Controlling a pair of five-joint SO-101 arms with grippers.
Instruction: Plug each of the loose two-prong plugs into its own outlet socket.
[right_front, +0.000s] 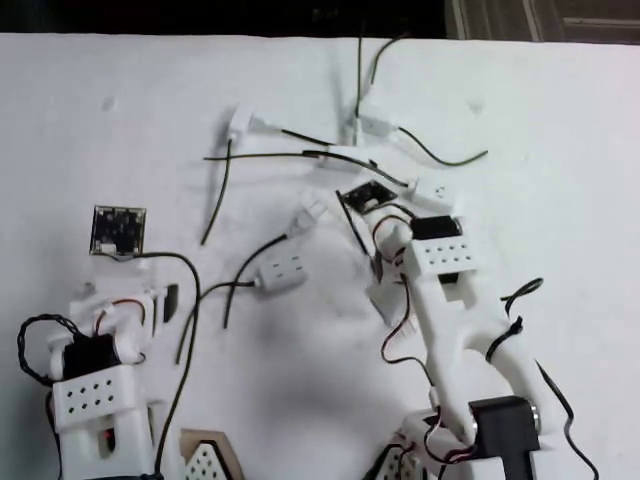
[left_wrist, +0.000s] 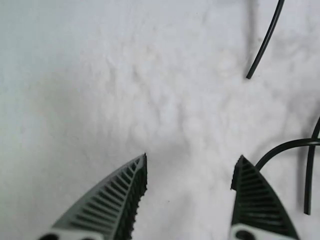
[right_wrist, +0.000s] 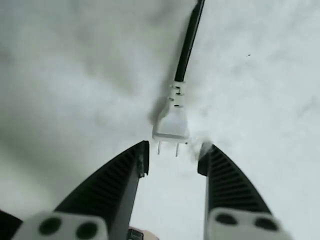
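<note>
My right gripper (right_wrist: 172, 156) is open. A white two-prong plug (right_wrist: 171, 121) lies on the white table just beyond its fingertips, prongs pointing back at the gap and a black cord (right_wrist: 189, 42) running away from it. In the high view the right arm (right_front: 445, 255) is stretched over the middle of the table. A white outlet socket block (right_front: 283, 270) lies to its left, with a small white plug (right_front: 310, 214) beside it. Another plug (right_front: 243, 122) lies farther back. My left gripper (left_wrist: 192, 164) is open over bare table, holding nothing.
More white connectors (right_front: 435, 190) and thin black cords (right_front: 445, 158) are scattered across the back middle of the table. The left arm (right_front: 95, 385) sits at the front left, its own black cable (right_front: 190, 300) looping beside it. Black cord ends (left_wrist: 265, 40) lie near the left gripper.
</note>
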